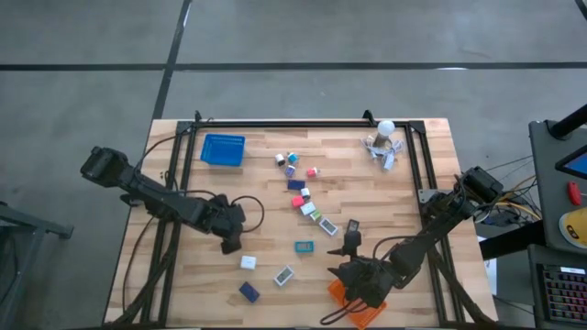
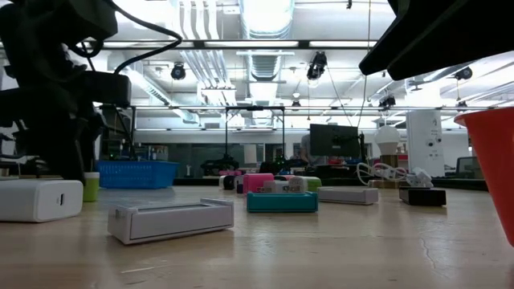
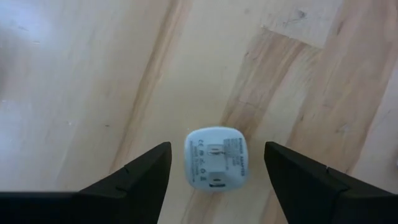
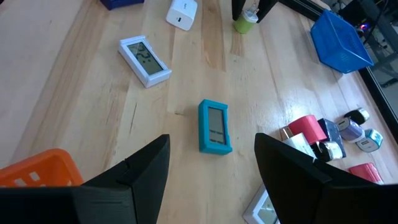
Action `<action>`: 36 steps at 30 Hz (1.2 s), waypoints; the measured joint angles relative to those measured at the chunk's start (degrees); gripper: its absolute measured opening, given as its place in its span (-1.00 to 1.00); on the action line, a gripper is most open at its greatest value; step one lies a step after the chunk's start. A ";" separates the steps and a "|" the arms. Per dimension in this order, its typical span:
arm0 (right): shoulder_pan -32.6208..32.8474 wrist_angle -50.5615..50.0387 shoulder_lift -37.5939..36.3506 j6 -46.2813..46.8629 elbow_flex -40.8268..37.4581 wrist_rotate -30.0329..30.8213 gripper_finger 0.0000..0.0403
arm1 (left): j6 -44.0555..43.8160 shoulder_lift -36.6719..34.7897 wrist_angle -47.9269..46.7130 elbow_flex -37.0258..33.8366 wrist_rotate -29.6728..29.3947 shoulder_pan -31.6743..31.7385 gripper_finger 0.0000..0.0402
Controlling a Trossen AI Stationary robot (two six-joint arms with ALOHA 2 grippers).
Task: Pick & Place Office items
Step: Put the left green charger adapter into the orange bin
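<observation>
The office items lie scattered on the wooden table (image 1: 404,183). My left gripper (image 1: 231,244) hangs open just above the table at the near left. Between its fingertips in the left wrist view stands a green adapter (image 3: 216,158) with a pale end face, upright on the wood, and the fingers stand apart from it. My right gripper (image 4: 211,138) is open above the near middle, beside the orange basket (image 1: 358,307). Beyond its fingers lie a teal clock (image 4: 215,126) and a white clock (image 4: 145,59), both flat on the table.
A blue basket (image 1: 223,149) stands at the far left and a white ball-topped cluster of clips (image 1: 383,145) at the far right. Small pink, white and blue boxes (image 1: 303,197) run down the middle. A blue box (image 1: 249,291) lies near the front edge, and a dark box (image 1: 352,226) lies by the right arm.
</observation>
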 joint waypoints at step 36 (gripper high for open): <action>-0.09 0.09 0.00 0.50 0.00 -1.05 0.13 | 3.17 -0.04 -1.32 0.16 -2.41 1.50 -0.36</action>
